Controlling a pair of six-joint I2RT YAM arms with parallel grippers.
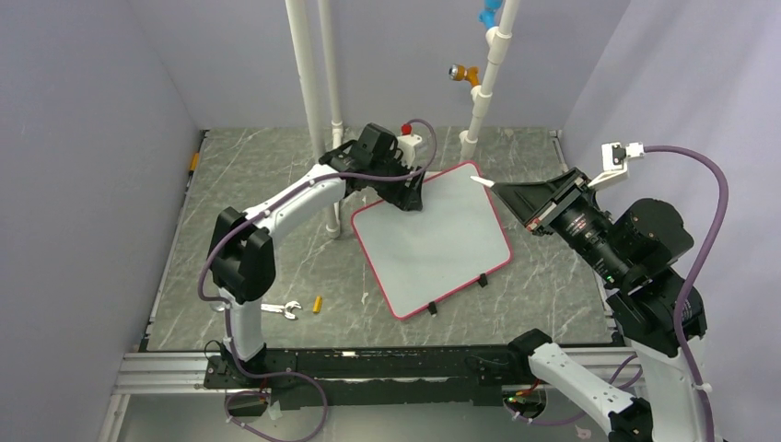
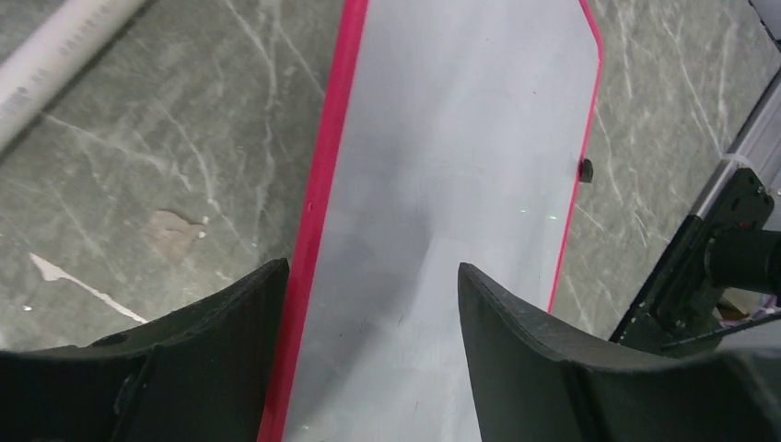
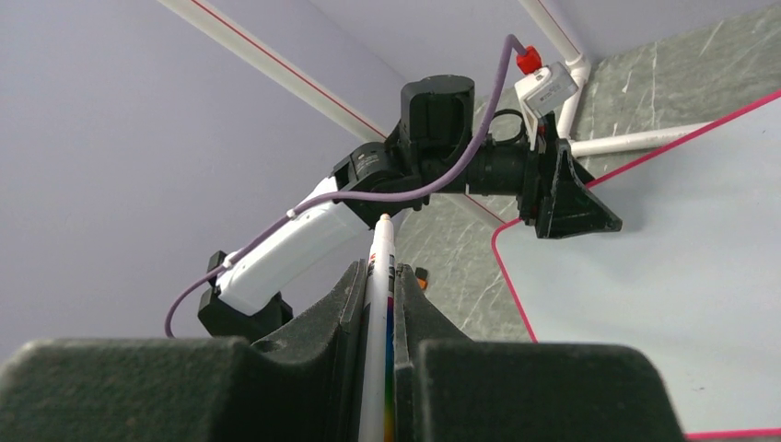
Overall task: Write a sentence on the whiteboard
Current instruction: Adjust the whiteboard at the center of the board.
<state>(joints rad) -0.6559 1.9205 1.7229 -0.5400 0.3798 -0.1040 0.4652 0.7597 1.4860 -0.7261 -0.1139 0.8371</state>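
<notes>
The whiteboard (image 1: 433, 244) sits tilted, its far edge raised, and turned at an angle on the marble table, with a red-pink rim and a bare white face (image 2: 460, 184); the sentence is not in view on it. My left gripper (image 1: 412, 198) is at the middle of the board's far edge. It is open (image 2: 373, 267), its jaws straddling the far rim. My right gripper (image 1: 518, 195) is above the board's far right corner, shut (image 3: 379, 272) on a white marker (image 3: 380, 244) with a rainbow stripe. The marker tip (image 1: 483, 181) points to the left.
Two black clips (image 1: 431, 309) (image 1: 482, 281) sit on the board's near edge. White pipes (image 1: 308, 92) (image 1: 488, 83) rise at the back. A small orange cap (image 1: 317, 304) and a wrench (image 1: 281, 310) lie front left. A metal rail (image 1: 368, 368) runs along the near edge.
</notes>
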